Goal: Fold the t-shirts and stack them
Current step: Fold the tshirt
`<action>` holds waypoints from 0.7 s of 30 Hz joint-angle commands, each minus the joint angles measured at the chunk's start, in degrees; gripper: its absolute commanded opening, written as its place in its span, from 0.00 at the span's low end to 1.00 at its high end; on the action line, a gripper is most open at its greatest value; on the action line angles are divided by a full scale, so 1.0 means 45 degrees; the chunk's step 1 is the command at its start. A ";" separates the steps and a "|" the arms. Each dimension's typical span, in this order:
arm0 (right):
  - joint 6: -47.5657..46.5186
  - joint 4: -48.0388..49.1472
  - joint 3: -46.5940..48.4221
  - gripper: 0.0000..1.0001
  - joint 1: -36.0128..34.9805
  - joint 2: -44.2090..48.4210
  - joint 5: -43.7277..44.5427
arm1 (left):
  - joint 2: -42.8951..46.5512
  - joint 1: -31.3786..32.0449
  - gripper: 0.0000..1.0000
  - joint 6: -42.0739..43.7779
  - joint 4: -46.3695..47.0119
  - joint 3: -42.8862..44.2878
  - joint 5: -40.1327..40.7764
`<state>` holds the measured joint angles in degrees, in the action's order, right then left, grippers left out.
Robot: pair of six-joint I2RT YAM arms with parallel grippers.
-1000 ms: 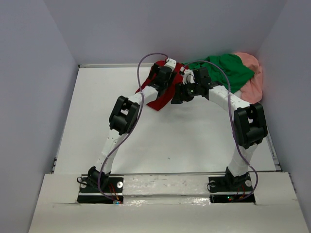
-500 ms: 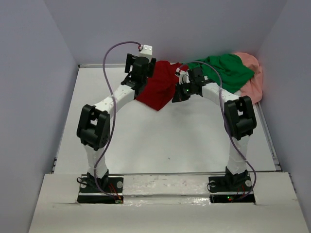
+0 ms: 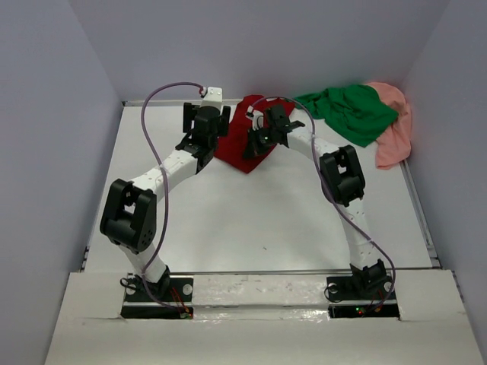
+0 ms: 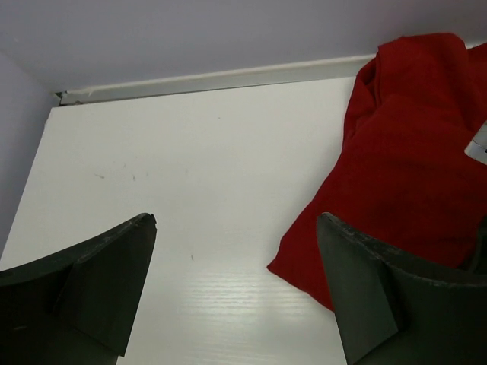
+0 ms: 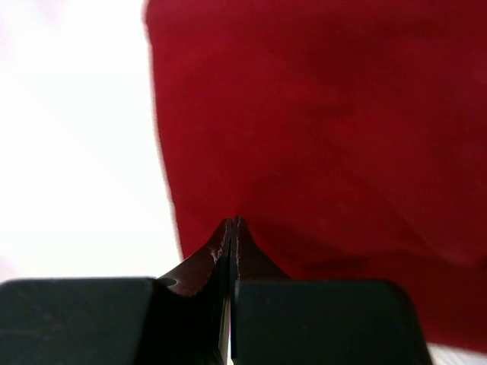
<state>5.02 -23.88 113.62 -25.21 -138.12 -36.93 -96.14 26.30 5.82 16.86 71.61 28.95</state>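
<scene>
The dark red t-shirt (image 3: 236,152) lies crumpled at the back middle of the white table (image 3: 266,220). My right gripper (image 3: 251,148) (image 5: 233,220) is shut just above its cloth (image 5: 319,114), which fills the right wrist view. My left gripper (image 3: 205,114) (image 4: 236,220) hovers open just left of it, over bare table, with the shirt's edge (image 4: 411,152) by its right finger. The bright green t-shirt (image 3: 346,110) is bunched at the back right, partly over the salmon pink t-shirt (image 3: 396,133).
Pale walls close the table at the back (image 3: 251,46) and on both sides. A raised strip (image 4: 228,76) runs along the back edge. Both arm bases (image 3: 156,289) stand at the near edge, with purple cables looping above the arms.
The right gripper has closed and moved left over the red shirt. The left arm swung left and off the red shirt, staying open.
</scene>
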 commanded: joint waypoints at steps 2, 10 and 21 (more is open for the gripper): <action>0.0701 0.1223 0.1214 0.00 -0.0431 0.0050 -0.1519 | 0.0231 0.0053 0.99 -0.0786 0.0686 -0.0152 -0.0183; 0.1287 0.1459 0.2309 0.00 -0.0841 -0.0808 -0.1892 | 0.0134 0.0053 0.99 -0.1041 0.0745 -0.0465 -0.0320; 0.1757 0.1108 -0.0033 0.00 -0.1390 -0.1025 -0.0779 | 0.0524 0.0053 0.99 -0.0923 0.0725 -0.0660 -0.0515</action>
<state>11.51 -18.85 115.48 -30.57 -142.37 -41.93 -96.64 26.28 2.33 17.02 69.73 26.68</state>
